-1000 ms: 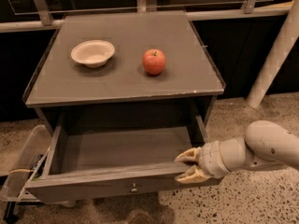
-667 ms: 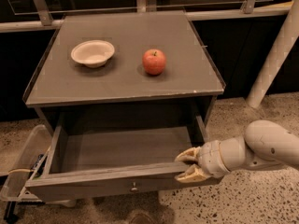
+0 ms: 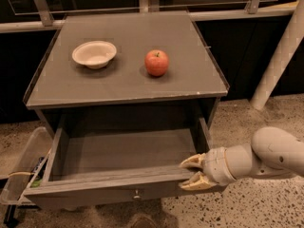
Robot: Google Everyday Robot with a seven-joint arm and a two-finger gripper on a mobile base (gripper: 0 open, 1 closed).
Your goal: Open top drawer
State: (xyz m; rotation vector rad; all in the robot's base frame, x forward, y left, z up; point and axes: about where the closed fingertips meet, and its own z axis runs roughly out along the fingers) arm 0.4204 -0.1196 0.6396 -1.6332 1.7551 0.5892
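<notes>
The top drawer of the grey cabinet stands pulled far out, its shallow grey interior bare. Its front panel carries a small round brass knob at centre. My gripper reaches in from the right on a white arm. Its two cream fingers are spread, one above and one below the right end of the drawer front's top edge.
On the cabinet top sit a white bowl at left and a red apple at centre. A clear plastic bin stands on the floor at left. A white post leans at right. The floor is speckled.
</notes>
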